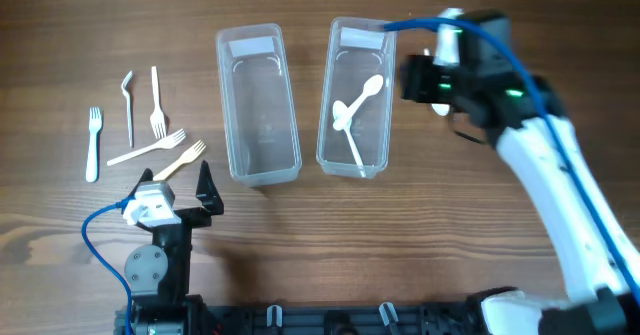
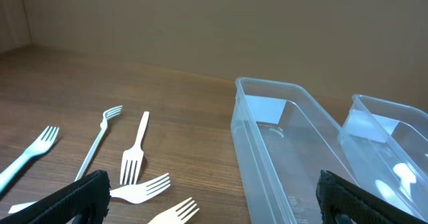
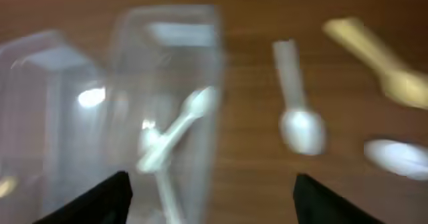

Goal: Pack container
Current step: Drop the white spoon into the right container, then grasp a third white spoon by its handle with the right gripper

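Left fingers [image 2: 73, 197]: spread wide and empty, over the wooden surface [image 1: 330, 235] near white plastic forks [image 1: 158, 125].
Right fingers [image 3: 100, 204]: parted wide, gripping nothing.
Hard to read: we find the right wrist view blurred.
Clear oblong plastic container [image 1: 378, 125]: right of its twin, long axis near-to-far; two white plastic spoons [image 1: 372, 87] cross inside.

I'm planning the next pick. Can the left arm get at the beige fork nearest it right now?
Probably yes: the left arm's fingers stand open just short of the beige fork with nothing between, though a white fork lies close beside it.
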{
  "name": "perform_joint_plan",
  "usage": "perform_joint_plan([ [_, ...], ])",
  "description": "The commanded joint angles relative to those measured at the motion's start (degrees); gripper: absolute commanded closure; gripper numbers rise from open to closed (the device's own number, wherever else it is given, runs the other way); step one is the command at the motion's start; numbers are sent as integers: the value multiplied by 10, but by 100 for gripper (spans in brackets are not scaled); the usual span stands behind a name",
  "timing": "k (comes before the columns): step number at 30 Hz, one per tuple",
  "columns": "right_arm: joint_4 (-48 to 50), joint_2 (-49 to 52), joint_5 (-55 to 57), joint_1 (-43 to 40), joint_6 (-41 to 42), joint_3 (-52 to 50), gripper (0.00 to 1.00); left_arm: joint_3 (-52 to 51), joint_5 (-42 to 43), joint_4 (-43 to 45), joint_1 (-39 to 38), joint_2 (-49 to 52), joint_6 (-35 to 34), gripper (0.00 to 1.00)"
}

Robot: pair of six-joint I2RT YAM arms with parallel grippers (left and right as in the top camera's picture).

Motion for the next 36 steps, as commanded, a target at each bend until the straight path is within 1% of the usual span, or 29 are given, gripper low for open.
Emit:
perform_joint_plan([
  [1,-91,-36,179,-99,-67,-1,15,-3,5,2,3,-2,1,0],
  [3,-126,-22,180,-174,-119,-1,14,-3,5,2,3,-2,1,0],
  [4,-129,-17,176,-192,-127,-1,14,-3,5,2,3,-2,1,0],
  [6,-122,16,136,-258,-156,-1,13,-3,5,2,3,-2,1,0],
  [9,-93,56,83,-290,-200,-1,4,-3,5,2,3,-2,1,0],
  [10,-80,75,78,-296,-211,-1,4,-3,5,2,3,-2,1,0],
  [15,-34,160,65,-296,-306,-1,4,-3,5,2,3,-2,1,0],
  [19,-27,225,15,-296,-429,-1,2,-3,5,2,3,-3,1,0],
  [24,-10,261,-17,-296,-537,-1,12,-3,5,2,3,-2,1,0],
  [30,18,300,-15,-297,-589,-1,12,-3,5,2,3,-2,1,0],
  [33,30,337,-15,-297,-596,-1,12,-3,5,2,3,-2,1,0],
  [35,33,357,-16,-297,-600,-1,15,-3,5,2,3,-2,1,0],
  [36,34,368,-16,-296,-602,-1,17,-3,5,2,3,-3,1,0],
])
